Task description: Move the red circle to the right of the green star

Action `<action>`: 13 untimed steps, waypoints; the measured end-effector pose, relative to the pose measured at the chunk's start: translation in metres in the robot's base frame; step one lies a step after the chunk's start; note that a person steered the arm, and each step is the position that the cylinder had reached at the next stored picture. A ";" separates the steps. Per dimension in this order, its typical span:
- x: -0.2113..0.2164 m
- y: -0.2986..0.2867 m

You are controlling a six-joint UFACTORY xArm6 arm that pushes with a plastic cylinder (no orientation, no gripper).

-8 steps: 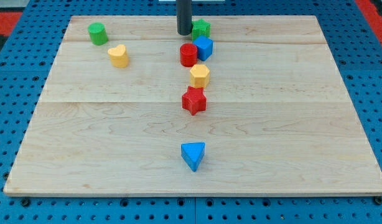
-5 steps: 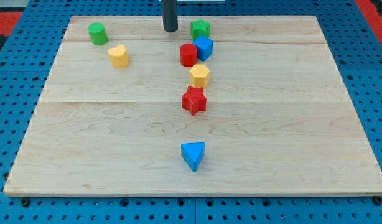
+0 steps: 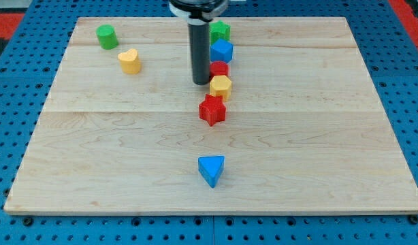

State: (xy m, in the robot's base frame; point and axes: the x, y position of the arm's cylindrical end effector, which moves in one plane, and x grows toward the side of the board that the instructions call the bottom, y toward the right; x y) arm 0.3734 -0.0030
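Observation:
The red circle (image 3: pixel 220 68) sits near the board's top middle, wedged between the blue cube (image 3: pixel 222 50) above it and the yellow hexagon (image 3: pixel 220 86) below it. The green star (image 3: pixel 220 30) lies above the blue cube, close to the top edge. My tip (image 3: pixel 200 82) rests on the board just left of the red circle and the yellow hexagon, very close to both. The rod hides part of the red circle's left side.
A red star (image 3: pixel 212 110) lies just below the yellow hexagon. A blue triangle (image 3: pixel 211 169) lies lower down the middle. A yellow heart (image 3: pixel 129 61) and a green cylinder (image 3: pixel 106 36) sit at the upper left.
My tip has moved from the top edge down to the left of the red circle. The red circle has shifted right and down, now under the blue cube against the yellow hexagon.

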 end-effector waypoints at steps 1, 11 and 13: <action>-0.010 0.047; -0.103 0.136; -0.079 0.091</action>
